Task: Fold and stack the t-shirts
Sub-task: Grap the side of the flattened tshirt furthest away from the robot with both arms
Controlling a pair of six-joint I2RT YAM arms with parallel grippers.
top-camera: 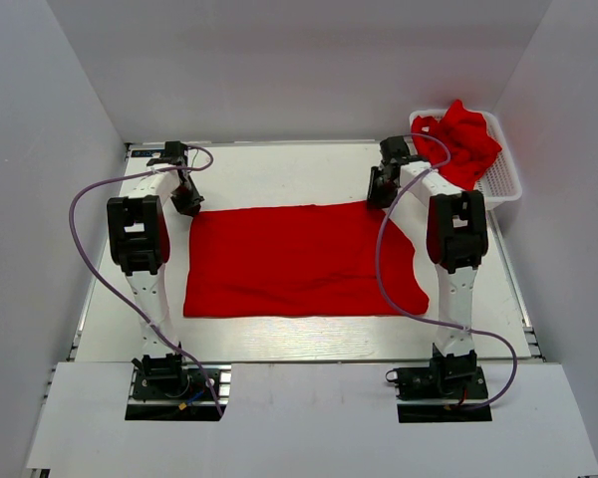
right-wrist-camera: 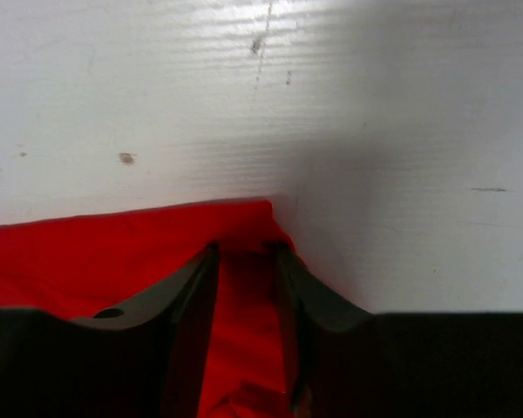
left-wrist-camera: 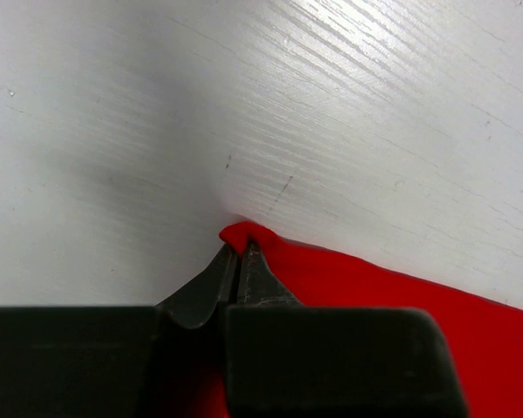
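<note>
One red t-shirt (top-camera: 299, 261) lies spread flat mid-table (top-camera: 279, 169). Left gripper (left-wrist-camera: 241, 248) is pinched tight on its far-left corner. Right gripper (right-wrist-camera: 246, 252) has its jaws apart, straddling the far-right corner (cloth between them, not clamped). More red shirts (top-camera: 465, 139) sit bunched in the white basket (top-camera: 506, 179).

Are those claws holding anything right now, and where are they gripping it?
The left gripper pinches the far left corner of the spread red t-shirt. The right gripper stands open over the far right corner, gripping nothing.
</note>
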